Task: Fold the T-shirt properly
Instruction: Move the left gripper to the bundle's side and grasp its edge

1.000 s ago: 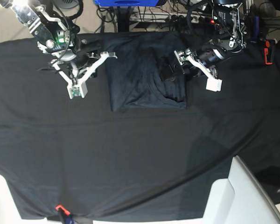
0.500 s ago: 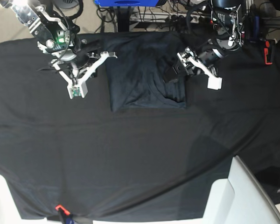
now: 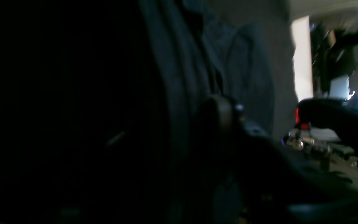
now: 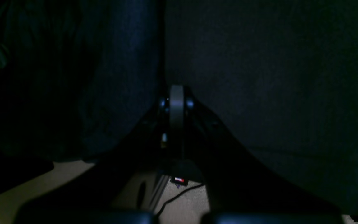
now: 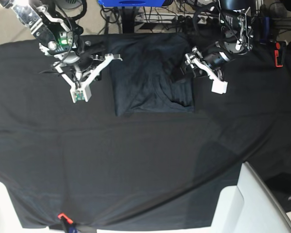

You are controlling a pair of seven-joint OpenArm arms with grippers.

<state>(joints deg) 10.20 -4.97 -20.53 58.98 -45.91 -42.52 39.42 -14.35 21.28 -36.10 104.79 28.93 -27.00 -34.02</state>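
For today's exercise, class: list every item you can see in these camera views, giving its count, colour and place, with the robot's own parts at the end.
T-shirt: one, dark slate blue-grey, partly folded, far centre of the table.
Tablecloth: one, black, covering the whole table.
Red clip: one, at the cloth's far right edge.
Small red clip: one, at the cloth's near edge.
White furniture: pale panels at the near corners.
Left gripper: one, white and black, at the shirt's right edge, fabric against its fingers.
Right gripper: one, white and black, shut, beside the shirt's left edge.
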